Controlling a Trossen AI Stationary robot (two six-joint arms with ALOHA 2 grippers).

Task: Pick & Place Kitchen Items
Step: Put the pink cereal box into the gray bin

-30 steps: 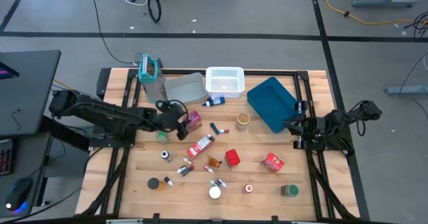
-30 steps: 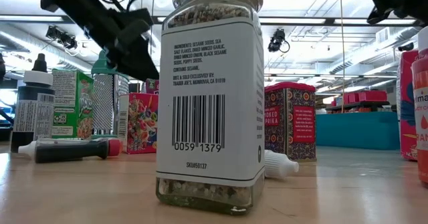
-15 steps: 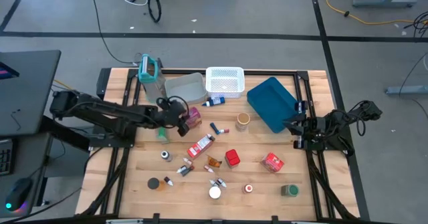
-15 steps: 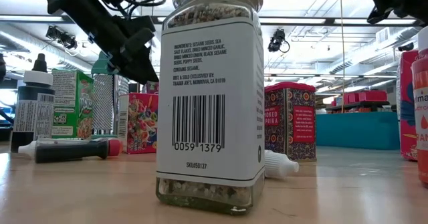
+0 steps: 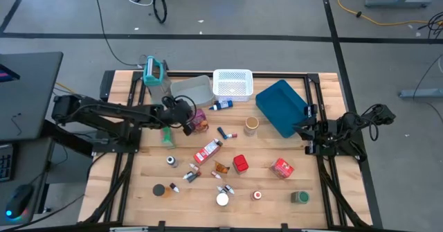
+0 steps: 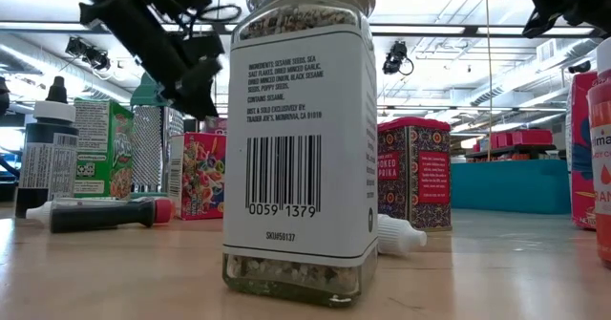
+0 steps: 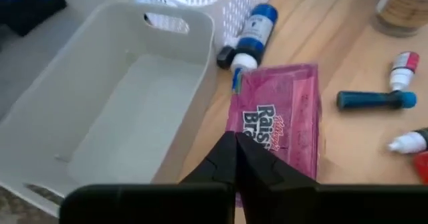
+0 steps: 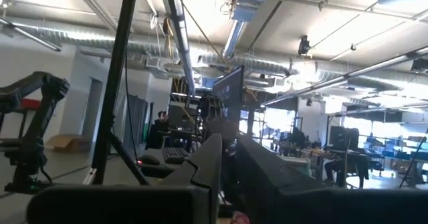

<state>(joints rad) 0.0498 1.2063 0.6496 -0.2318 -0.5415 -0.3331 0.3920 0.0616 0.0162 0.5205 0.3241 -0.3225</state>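
Since a second ago the left gripper [image 5: 188, 119] has drawn back toward the far side of the table and pinched its fingers together; they now meet with nothing between them, just over the near edge of the pink Raisin Bran carton [image 7: 277, 127], which lies flat on the wooden table [image 5: 277, 190]. Only "Rais" and "Br" can be read on its face in the left wrist view. Just beside the carton sits the translucent grey plastic bin [image 7: 114, 110], and a small blue-capped bottle [image 7: 249, 37] lies on its side between the carton and the white mesh basket [image 5: 232, 83]. Beyond the carton lie a dark teal tube, a small red-and-white bottle and a round tan-lidded jar [image 5: 251, 124]. A dark blue tray [image 5: 280, 107] rests tilted toward the right side.

Other kitchen items are scattered across the near half of the table: a red carton lying flat [image 5: 208, 151], a red box [image 5: 240, 163], a red square tin [image 5: 282, 167].

Filling the low view, a clear seasoning jar [image 6: 301, 138] blocks much of the table; its label lists sesame seeds, sea salt, garlic, onion and poppy seeds, with barcode digits 0059 1379.

At the table's right edge the right gripper [image 5: 308, 136] waits, fingers nearly together and holding nothing.
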